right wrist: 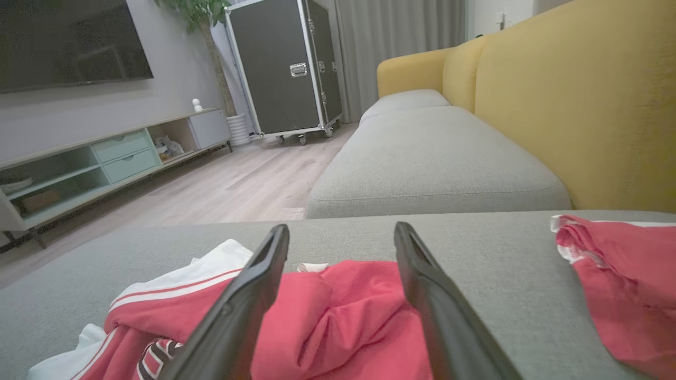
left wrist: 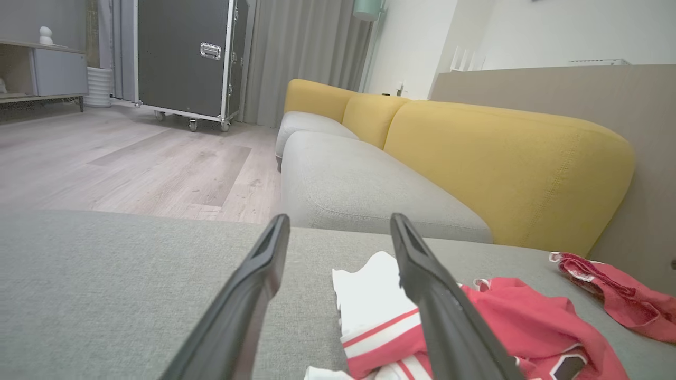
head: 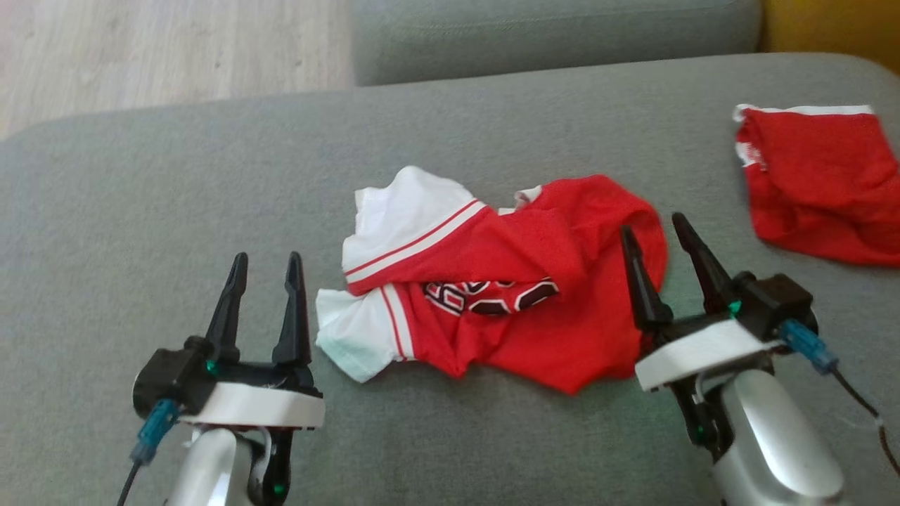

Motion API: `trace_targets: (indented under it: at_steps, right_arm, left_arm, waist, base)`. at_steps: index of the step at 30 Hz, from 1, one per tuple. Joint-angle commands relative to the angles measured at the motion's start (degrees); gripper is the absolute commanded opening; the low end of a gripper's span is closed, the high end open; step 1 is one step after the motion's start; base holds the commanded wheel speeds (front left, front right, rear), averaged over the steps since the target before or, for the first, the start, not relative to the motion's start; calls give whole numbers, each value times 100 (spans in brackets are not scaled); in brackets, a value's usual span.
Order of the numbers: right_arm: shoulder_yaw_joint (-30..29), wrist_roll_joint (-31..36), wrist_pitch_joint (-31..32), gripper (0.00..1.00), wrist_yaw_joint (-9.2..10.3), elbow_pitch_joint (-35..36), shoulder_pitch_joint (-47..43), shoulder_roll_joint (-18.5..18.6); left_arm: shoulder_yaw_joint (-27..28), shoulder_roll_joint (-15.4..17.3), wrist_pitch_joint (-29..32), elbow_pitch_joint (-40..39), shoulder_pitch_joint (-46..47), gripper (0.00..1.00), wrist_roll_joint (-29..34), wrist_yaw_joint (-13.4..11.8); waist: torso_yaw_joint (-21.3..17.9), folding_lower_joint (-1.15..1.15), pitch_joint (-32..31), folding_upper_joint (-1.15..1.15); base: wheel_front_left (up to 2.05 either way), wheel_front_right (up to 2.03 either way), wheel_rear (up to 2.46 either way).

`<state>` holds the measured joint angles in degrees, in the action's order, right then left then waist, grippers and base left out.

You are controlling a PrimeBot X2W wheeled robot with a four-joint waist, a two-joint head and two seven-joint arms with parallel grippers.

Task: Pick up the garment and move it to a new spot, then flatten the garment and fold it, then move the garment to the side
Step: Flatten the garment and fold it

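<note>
We begin with the containers. The right wrist view shows a low cabinet [right wrist: 105, 158] against the wall, with closed pale green drawers and open shelves. The things on those shelves are too blurred to name, though one may be a dish. Past it stands a black flight case [right wrist: 285, 68] on castors, shut, with metal edges and a latch.

The garment [head: 492, 295] lies crumpled on the grey woven sofa cushion [head: 176, 211], between the two arms. It is a red knit with white sleeves, red stripes and black-and-white lettering half hidden in a fold. The left end effector [head: 267, 258] sits just beside the white sleeve, its jaws spread wide and gripping nothing. The right end effector [head: 653, 225] is equally spread and empty, and its dark tapered fingers stand over the garment's right edge. We cannot tell whether they touch the cloth.

A second red cloth [head: 819, 186] with white trim lies well apart to the right.

From the head we see the cushion from above, along with a strip of pale wooden floor [head: 140, 49]. The wrist views add the yellow backrest [left wrist: 501, 158] and grey curtains [left wrist: 306, 53], and the right wrist view also shows a dark television [right wrist: 68, 42].
</note>
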<state>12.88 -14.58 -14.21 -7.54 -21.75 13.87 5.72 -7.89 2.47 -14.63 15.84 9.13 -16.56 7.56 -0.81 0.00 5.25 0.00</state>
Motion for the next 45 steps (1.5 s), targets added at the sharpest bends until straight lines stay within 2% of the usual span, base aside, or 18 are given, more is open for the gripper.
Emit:
trace_targets:
  at_steps: [1, 4, 7, 18, 24, 30, 31, 32, 36, 45]
  right_arm:
    - [149, 101, 24, 100, 5, 172, 433, -87]
    - [295, 150, 330, 100, 5, 30, 804, -50]
    - [657, -54, 943, 100, 5, -370, 1487, 100]
    - [2056, -1687, 2626, 100, 5, -1754, 3180, 766]
    - [2734, -2317, 3165, 100, 5, -2272, 3584, 1147]
    - [3241, -2819, 3475, 100, 5, -2591, 3728, 1321]
    - [3310, -2901, 3492, 23, 5, -2606, 3748, 1352]
    - [3379, -2966, 3480, 0, 5, -2614, 3767, 1382]
    - [3528, -3140, 3292, 0, 5, -2605, 3829, 1456]
    - [3733, -3131, 2121, 0, 5, -2862, 4425, 1596]
  left_arm:
    - [101, 42, -37, -199, 304, 100, -40, -8]
    - [-20, 42, -37, -184, 423, 100, -68, -8]
    - [-219, 42, -37, -131, 605, 100, -147, -8]
    - [-882, 41, -37, -23, 1029, 100, -557, -31]
    - [-1132, 41, -37, -18, 1112, 100, -739, -108]
    - [-1245, 41, -37, -22, 1131, 100, -817, -162]
    - [-1255, 41, -37, -21, 1132, 100, -826, -171]
    - [-1264, 41, -37, -17, 1131, 100, -833, -179]
    - [-1262, 41, -37, 0, 1123, 100, -846, -193]
    - [-1242, 41, -37, 20, 1081, 100, -862, -197]
  waist:
    - [160, 0, 166, 0]
    - [357, 0, 357, 0]
    - [671, 0, 596, 0]
    - [1588, 0, 1072, 0]
    - [1904, 0, 1174, 0]
    - [2042, 0, 1214, 0]
    - [2052, 0, 1215, 0]
    - [2058, 0, 1212, 0]
    - [2054, 0, 1185, 0]
    - [1985, 0, 1058, 0]
  base:
    - [0, 0, 0]
    - [0, 0, 0]
    - [0, 0, 0]
    - [0, 0, 0]
    - [0, 0, 0]
    - [0, 0, 0]
    - [0, 0, 0]
    - [0, 0, 0]
    - [0, 0, 0]
    - [0, 0, 0]
